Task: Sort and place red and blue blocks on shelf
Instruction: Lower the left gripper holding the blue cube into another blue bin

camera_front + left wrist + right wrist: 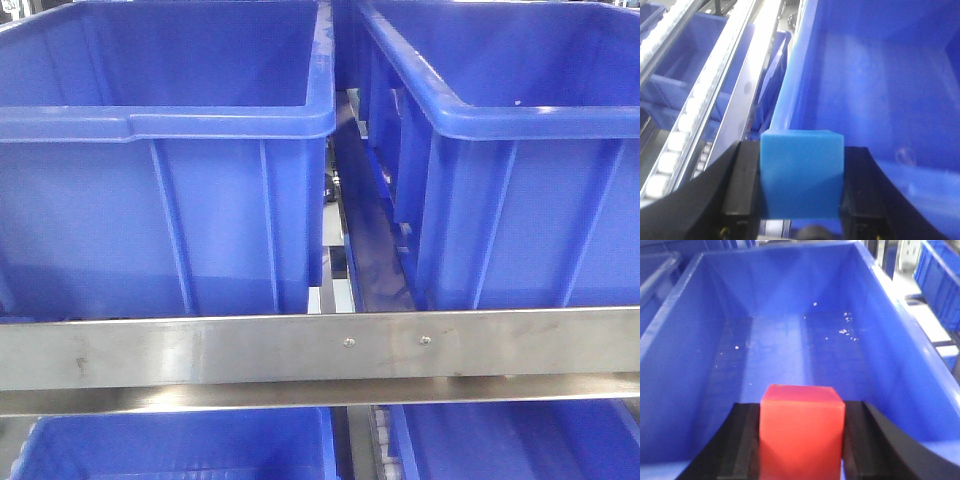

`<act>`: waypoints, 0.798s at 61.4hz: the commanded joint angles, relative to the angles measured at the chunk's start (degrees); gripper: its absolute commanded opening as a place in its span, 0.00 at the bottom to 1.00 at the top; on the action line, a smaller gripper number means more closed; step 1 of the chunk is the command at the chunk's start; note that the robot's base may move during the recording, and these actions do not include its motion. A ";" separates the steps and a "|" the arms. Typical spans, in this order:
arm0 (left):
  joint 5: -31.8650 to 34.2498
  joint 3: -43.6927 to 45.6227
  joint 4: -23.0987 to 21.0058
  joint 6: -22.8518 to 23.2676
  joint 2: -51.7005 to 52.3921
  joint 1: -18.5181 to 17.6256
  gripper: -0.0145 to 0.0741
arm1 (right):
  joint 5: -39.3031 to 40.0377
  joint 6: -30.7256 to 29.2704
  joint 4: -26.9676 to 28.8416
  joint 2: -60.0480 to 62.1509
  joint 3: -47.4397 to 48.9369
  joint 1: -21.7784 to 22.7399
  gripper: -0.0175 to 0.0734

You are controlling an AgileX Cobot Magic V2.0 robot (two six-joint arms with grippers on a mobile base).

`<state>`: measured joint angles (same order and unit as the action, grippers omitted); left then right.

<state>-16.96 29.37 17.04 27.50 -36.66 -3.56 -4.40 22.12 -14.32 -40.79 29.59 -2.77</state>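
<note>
Claws first: left claw [801,200] is clamped on the blue block [802,172], right claw [801,440] on the red block [801,427], each hanging over a blue bin [790,335]. Further out, the shelf crossbar [320,348] runs under two bins.

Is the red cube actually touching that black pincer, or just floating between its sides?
Touching. The right wrist view shows the red cube pressed between both black fingers of the right pincer, with no gap on either side.
</note>
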 commanded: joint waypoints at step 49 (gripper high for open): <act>12.04 23.65 2.63 0.02 -34.64 -11.37 0.30 | 9.37 -0.32 -1.01 -23.54 14.46 0.27 0.24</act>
<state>-9.78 49.48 19.27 27.50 -70.62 -14.47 -0.75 22.12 -14.45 -64.32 41.83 -2.77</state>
